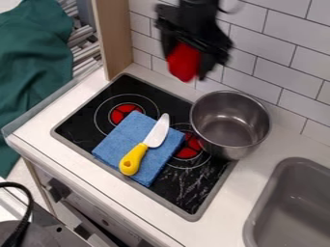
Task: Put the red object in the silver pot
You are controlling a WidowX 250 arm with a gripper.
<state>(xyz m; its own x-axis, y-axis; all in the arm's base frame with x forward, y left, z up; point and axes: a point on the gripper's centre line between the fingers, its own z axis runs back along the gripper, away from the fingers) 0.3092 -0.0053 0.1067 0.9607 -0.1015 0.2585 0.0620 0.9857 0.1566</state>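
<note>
At twelve o'clock, the red object [184,61] is held aloft by the gripper [188,68]; the silver pot [230,126] is noted at three o'clock.

the gripper [188,61] and the red object [183,66] are blurred, and the object's upper part is hidden by the gripper. the arm [197,10] is cut off by the top edge, the sink [293,212] by the right and bottom edges, the green cloth [32,62] by the left. both burners [125,113] are partly covered by the blue cloth [130,131].
</note>
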